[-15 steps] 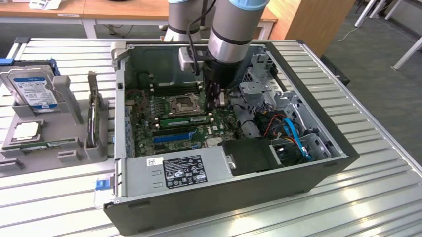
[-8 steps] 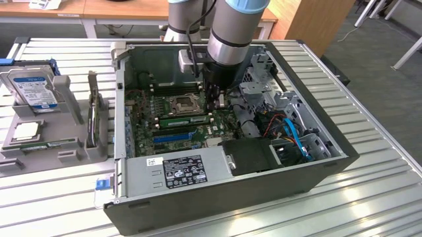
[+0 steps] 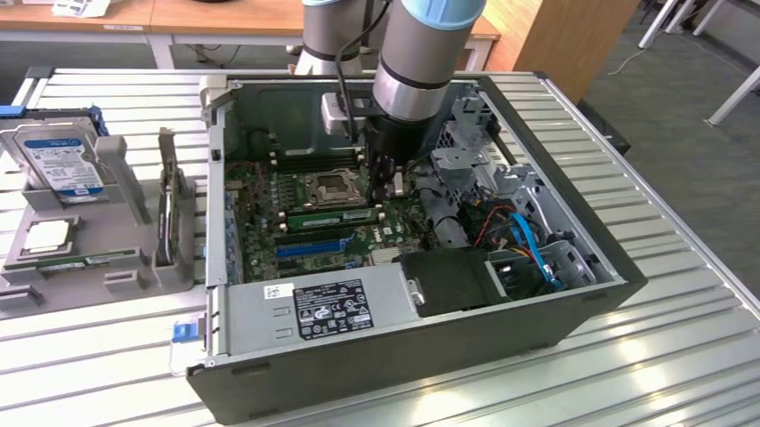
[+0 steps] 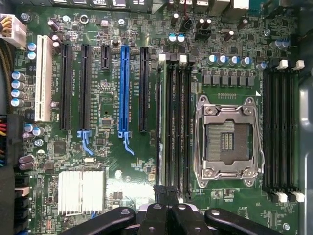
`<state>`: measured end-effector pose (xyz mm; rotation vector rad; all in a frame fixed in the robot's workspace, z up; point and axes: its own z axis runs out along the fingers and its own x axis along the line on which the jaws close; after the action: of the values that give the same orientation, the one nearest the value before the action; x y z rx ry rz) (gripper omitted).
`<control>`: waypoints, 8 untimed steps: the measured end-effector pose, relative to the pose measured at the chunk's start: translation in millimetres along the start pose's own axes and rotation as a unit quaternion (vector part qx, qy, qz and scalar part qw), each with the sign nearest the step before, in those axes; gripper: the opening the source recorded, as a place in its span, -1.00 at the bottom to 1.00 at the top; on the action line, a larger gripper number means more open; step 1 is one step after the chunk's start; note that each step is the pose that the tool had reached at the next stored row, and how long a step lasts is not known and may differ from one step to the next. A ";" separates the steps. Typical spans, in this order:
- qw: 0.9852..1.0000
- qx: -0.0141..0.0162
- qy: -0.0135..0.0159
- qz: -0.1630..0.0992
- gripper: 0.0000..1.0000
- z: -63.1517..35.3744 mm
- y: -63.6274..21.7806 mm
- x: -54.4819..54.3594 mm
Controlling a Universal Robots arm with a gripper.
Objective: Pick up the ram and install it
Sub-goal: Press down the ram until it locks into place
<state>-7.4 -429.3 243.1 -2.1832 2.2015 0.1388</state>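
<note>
One ram [image 3: 334, 216] is seen in the exterior view lying seated in a slot beside the CPU socket [image 3: 330, 188], its long axis across the motherboard [image 3: 311, 233], directly under the claw [image 3: 390, 185]. In the wrist view, the claw [image 4: 166, 208] appears closed narrow above the ram's edge [image 4: 164, 122].

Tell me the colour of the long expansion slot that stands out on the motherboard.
Blue slot, clearest in the wrist view.

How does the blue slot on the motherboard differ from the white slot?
The blue slot has a blue latch at one end; the white slot shows none. The blue slot lies between black slots, the white slot at the row's outer end. Both are long, empty and parallel.
</note>
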 end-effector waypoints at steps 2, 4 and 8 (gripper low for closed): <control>1.000 0.000 0.000 0.000 -0.80 0.9 0.0 0.1; 1.000 0.000 0.000 0.000 -0.80 1.9 -0.1 0.2; 1.000 0.000 0.000 0.000 -0.80 4.6 -0.2 0.4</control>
<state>-7.4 -429.3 238.5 -2.1831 2.2015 0.1388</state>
